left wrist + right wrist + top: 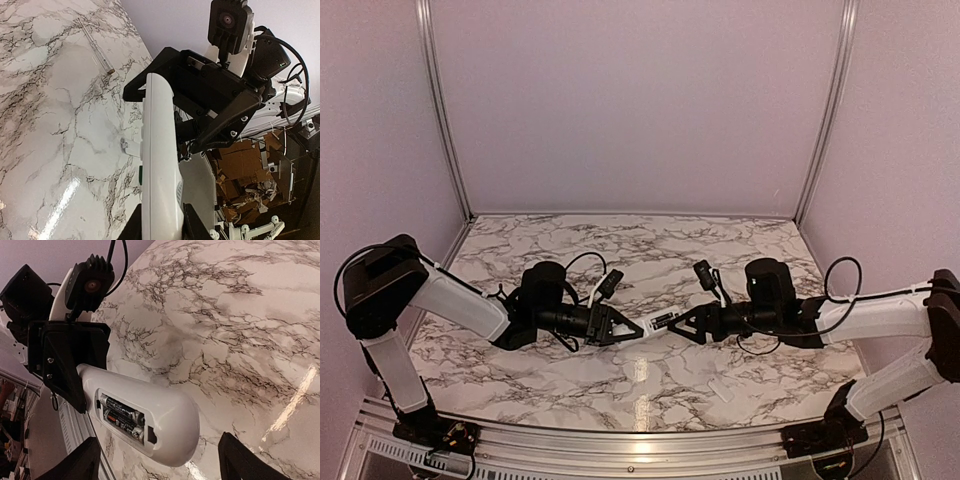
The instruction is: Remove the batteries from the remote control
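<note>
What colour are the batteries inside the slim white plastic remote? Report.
The remote's slim cylindrical batteries are black; right wrist view.

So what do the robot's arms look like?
The left arm and right arm are white tubes with chunky black joints. The left gripper and right gripper are black, with triangle-shaped fingers. Thin black cables loop over the wrists, and each wrist carries a little black camera.

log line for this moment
left gripper shut on remote control | right gripper open, flanking its end | batteries both seated, exposed | unloading not started
</note>
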Robot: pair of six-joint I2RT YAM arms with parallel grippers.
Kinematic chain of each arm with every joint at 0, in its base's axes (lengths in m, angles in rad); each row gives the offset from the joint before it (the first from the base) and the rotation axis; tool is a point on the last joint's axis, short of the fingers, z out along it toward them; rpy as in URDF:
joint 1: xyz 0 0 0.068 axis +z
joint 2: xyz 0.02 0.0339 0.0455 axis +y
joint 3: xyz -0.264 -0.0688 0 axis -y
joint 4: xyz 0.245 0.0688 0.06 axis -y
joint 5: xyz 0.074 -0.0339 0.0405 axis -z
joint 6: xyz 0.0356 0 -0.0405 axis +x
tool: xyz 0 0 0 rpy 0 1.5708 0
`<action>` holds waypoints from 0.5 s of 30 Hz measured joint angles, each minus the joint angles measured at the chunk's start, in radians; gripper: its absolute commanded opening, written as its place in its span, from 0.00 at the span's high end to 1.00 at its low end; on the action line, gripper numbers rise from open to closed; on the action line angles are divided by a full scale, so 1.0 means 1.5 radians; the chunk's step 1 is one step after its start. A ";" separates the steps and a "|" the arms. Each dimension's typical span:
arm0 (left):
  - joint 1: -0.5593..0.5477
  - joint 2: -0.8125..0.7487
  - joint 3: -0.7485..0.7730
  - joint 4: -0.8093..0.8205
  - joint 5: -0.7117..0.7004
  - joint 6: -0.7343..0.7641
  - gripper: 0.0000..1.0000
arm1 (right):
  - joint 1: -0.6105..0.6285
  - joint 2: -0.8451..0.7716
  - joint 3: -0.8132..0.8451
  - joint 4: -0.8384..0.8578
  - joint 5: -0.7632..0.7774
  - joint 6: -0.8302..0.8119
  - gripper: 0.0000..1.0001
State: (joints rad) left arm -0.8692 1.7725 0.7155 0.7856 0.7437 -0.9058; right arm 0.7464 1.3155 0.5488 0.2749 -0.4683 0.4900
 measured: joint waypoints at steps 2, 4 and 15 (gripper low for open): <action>-0.002 0.000 0.000 0.018 0.014 -0.006 1.00 | -0.001 0.012 0.000 0.017 -0.017 0.001 0.39; -0.002 0.000 0.000 0.020 0.017 -0.007 1.00 | -0.001 0.028 0.000 0.033 -0.035 0.002 0.46; 0.004 0.001 0.000 0.029 0.035 0.012 1.00 | -0.018 0.037 -0.004 0.081 -0.112 0.027 0.83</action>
State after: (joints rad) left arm -0.8627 1.7744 0.7151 0.8291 0.7956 -0.8879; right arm 0.7193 1.3716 0.5434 0.3962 -0.6361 0.5312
